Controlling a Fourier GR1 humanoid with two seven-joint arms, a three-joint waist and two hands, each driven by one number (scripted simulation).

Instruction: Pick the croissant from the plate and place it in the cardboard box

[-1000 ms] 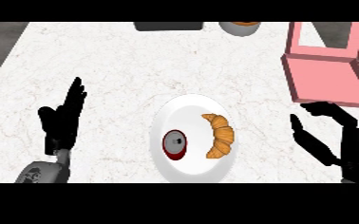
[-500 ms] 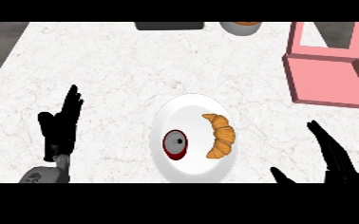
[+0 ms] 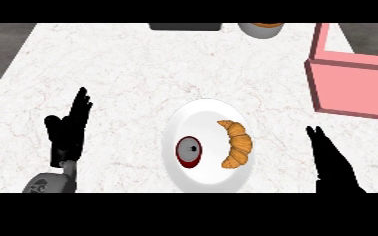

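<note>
At the counter's (image 3: pixel 133 65) lower left the left hand (image 3: pixel 68 130) rests released, fingers straight and pointing up. In the middle sits a white plate (image 3: pixel 207 108) with a dark red round piece (image 3: pixel 189 151) on its left half and the croissant (image 3: pixel 236 144) lying untouched on its right half. Just right of the plate the right hand (image 3: pixel 331 160) is also released, fingers straight, apart from the croissant. The pink box (image 3: pixel 347 87) stands at the far right edge.
</note>
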